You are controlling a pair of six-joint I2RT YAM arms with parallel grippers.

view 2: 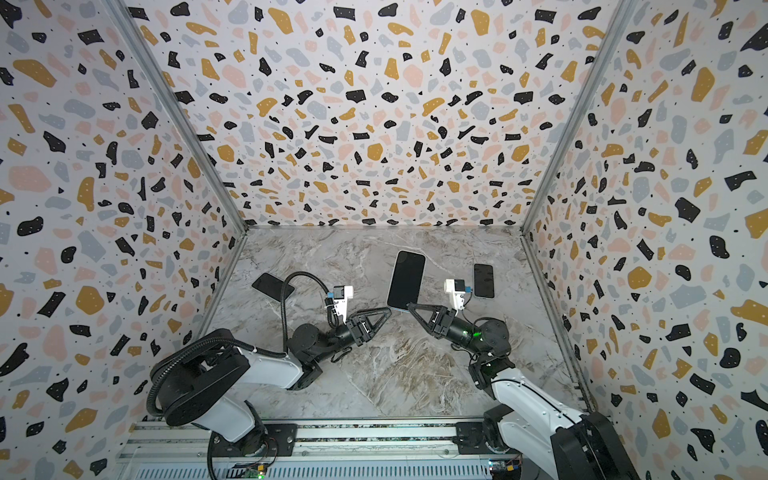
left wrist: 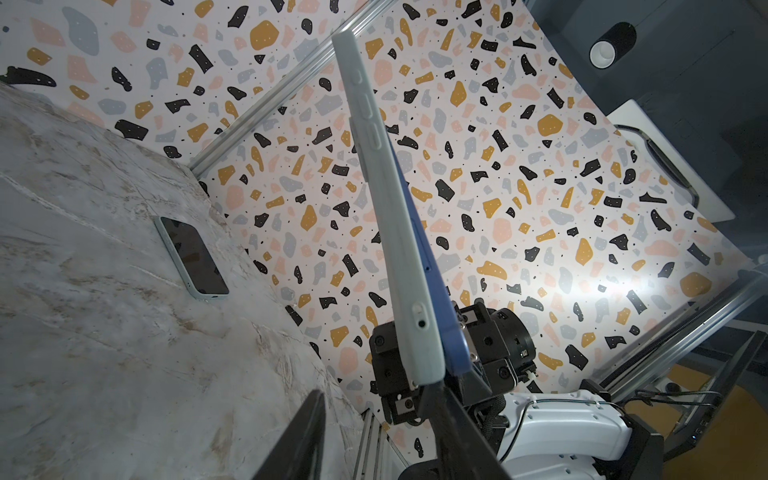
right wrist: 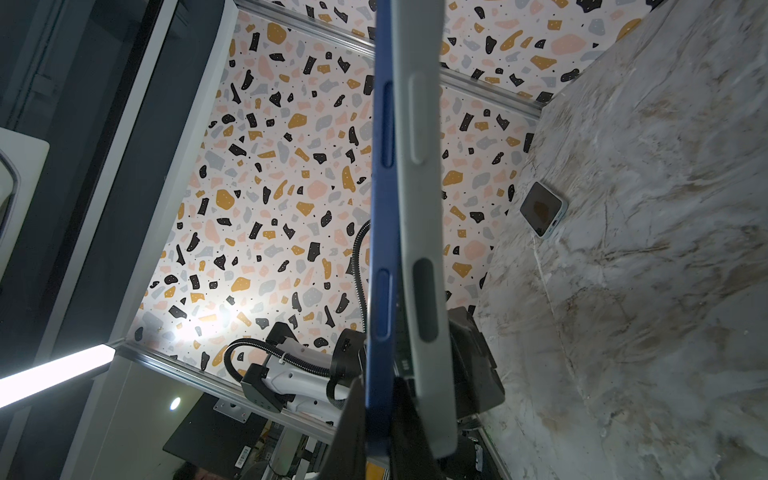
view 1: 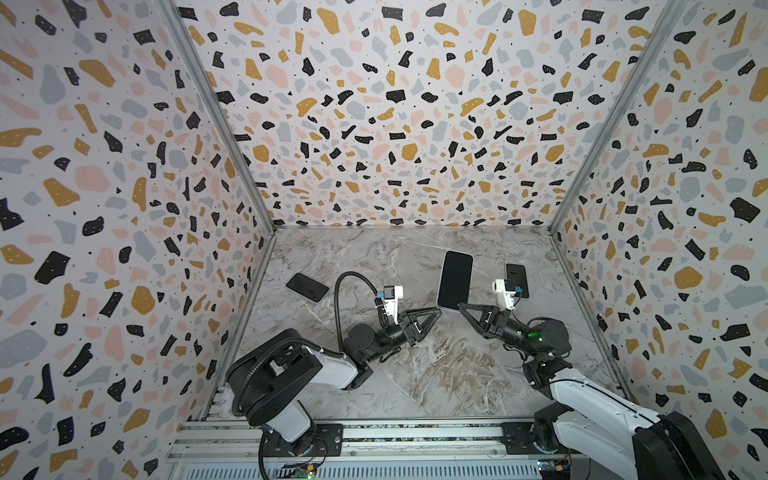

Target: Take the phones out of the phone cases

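Terrazzo-print walls (view 1: 374, 104), marble-veined desk (view 1: 415, 374). Right fingers (view 1: 460, 306): clamped on lower corner of blue phone (view 1: 455, 279), raised mid-frame. Left fingers (view 1: 436, 311): parted, one touching pale matte phone case (left wrist: 390, 216), which is peeled away at the phone's lower end. Flat on desk, both pale-cased: left spare phone (view 1: 307, 286), right spare phone (view 1: 517, 280). Three phones total.

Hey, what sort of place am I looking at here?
Probably a robot test cell: terrazzo-patterned wall panels box in a grey marble-look tabletop, with two white-and-black robot arms on an aluminium base rail.
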